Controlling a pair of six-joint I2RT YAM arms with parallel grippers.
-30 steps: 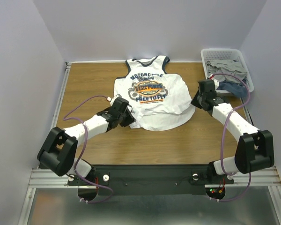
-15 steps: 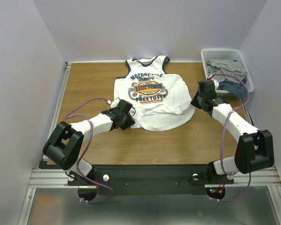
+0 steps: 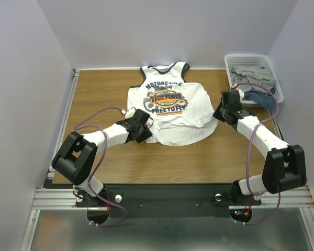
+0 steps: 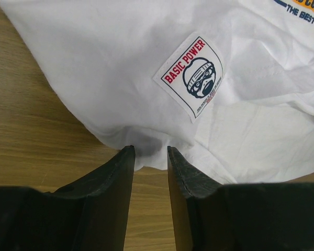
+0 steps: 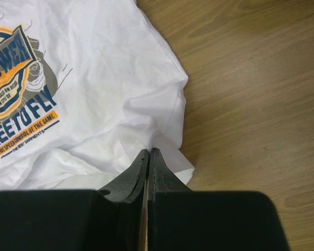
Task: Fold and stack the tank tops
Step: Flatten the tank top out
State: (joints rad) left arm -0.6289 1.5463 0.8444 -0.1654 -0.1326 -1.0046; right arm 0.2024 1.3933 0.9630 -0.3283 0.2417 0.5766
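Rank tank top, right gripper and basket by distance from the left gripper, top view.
1. tank top: its near hem lies right at the left gripper.
2. right gripper: at the tank top's opposite, right edge.
3. basket: far right corner.

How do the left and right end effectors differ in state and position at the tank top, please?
The left end effector has its fingers apart with a gap between them, while the right end effector has its fingers pressed together. The left one sits at the tank top's near-left hem, and the right one at its right edge, where cloth bunches at the tips. Both meet the same shirt at its edge.
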